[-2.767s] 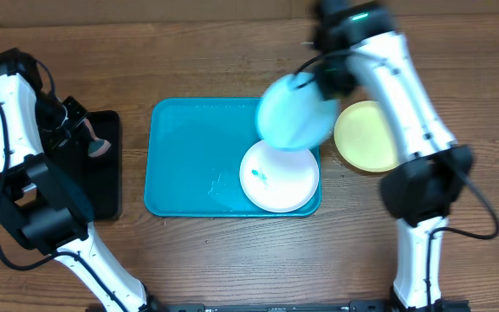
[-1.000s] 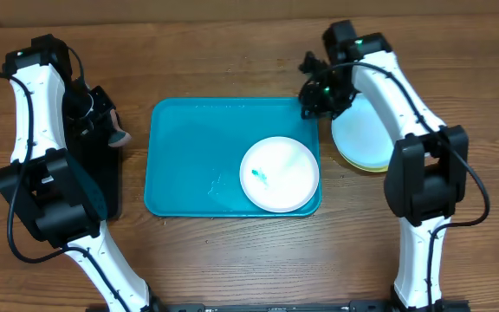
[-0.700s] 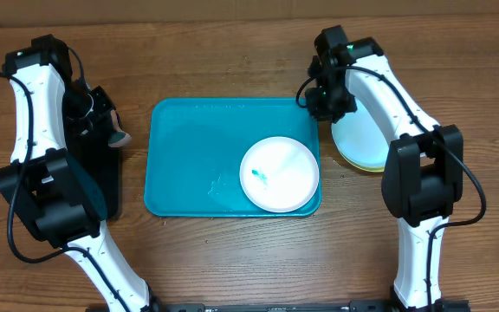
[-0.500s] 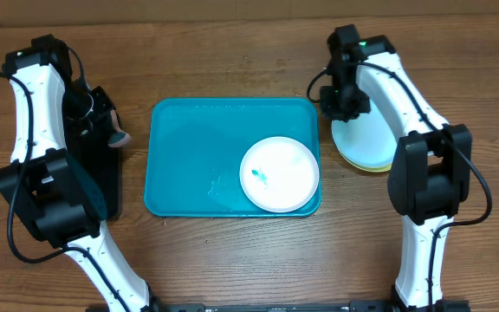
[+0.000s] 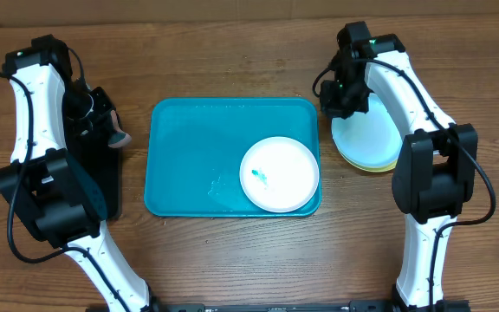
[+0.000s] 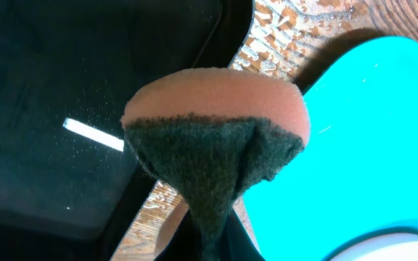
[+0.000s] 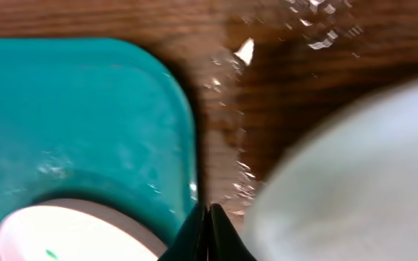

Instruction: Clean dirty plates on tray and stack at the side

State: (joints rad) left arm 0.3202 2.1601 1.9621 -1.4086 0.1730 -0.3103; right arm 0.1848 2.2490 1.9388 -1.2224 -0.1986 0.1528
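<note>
Left gripper (image 5: 102, 128): fingers clamped on a sponge (image 6: 216, 130), orange-pink foam on top, dark green scouring face below, pinched into a fold where the fingers grip it. Fingertips themselves mostly hidden under the sponge in the wrist view.
- Black tray (image 6: 64, 109) lies below and to one side of the fingers, with a bright reflection on its surface.
- Corner of the turquoise tray (image 5: 189, 147) on the other side of the sponge, apart from the black tray, a strip of wet wooden table (image 5: 232, 251) between them.

Right gripper (image 7: 209, 221): fingers together, tips meeting, nothing between them. It hangs over the strip of bare wood between the turquoise tray's rounded corner and the stacked plates.
- Just beside the fingers, on the side away from the tray: pale aqua plate (image 5: 369, 139), blurred in the wrist view, resting on the yellow-green plate (image 5: 364, 166), of which only a rim crescent shows. Both are on the table, outside the tray.
- On the tray side of the fingers: white plate (image 5: 280, 173) lying flat in the tray's near right corner, with a small teal smear (image 5: 260, 178) on it.
- Water droplets (image 7: 310, 32) glint on the wood beyond the fingertips.
</note>
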